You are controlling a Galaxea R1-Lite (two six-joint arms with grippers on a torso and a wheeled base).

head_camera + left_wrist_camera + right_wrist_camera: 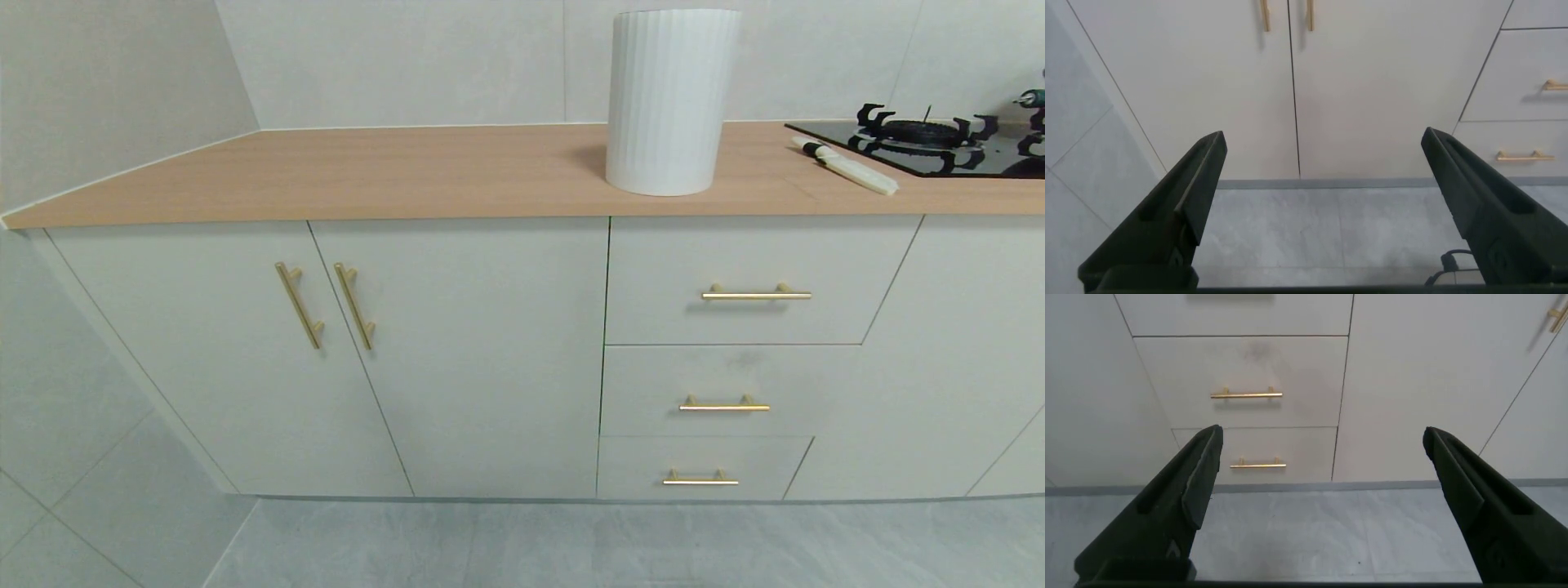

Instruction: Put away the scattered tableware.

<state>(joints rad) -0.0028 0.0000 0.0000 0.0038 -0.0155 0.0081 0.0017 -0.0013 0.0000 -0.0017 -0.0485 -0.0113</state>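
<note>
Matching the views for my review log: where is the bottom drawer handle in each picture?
Head view: bottom drawer handle, lowest of three, right of centre, under the middle handle.
Left wrist view: bottom drawer handle, close above the floor, under the middle handle.
Right wrist view: bottom drawer handle, again under the middle handle.
Shared landmark: the middle handle, directly above it in every view.

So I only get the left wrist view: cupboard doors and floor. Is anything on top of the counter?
Observer: Yes, a tall white ribbed container stands on the wooden countertop.
Operator: Any tableware up there?
Observer: A white utensil with a dark end lies to its right, beside the stovetop.
Operator: And the other gripper?
Observer: The right gripper is open, facing the drawers.
</note>
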